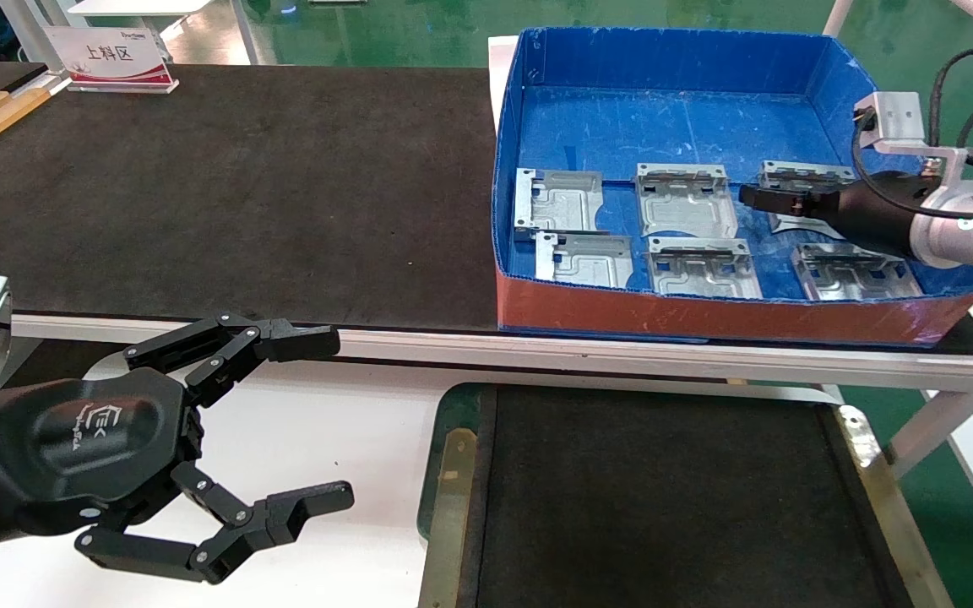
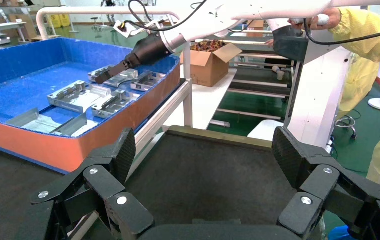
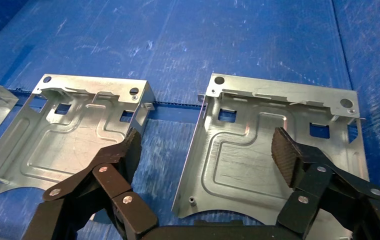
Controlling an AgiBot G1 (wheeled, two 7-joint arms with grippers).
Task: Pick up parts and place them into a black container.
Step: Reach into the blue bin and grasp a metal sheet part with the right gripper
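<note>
Six silver parts (image 1: pixel 689 201) lie in the blue box (image 1: pixel 672 63), the right end effector (image 3: pixel 205 150) spread over one, while the black container (image 1: pixel 655 498) sits beside the spread left end effector (image 1: pixel 330 422).

Six silver parts in the blue box (image 1: pixel 672 93), in two rows of three: far row (image 1: pixel 558 201), (image 1: pixel 685 198), (image 1: pixel 795 177); near row (image 1: pixel 585 257), (image 1: pixel 702 268), (image 1: pixel 854 274). One black container (image 1: pixel 453 490), no parts inside. Two grippers: left (image 1: pixel 317 422), right (image 1: pixel 757 197). One sign (image 1: pixel 111 55).
</note>
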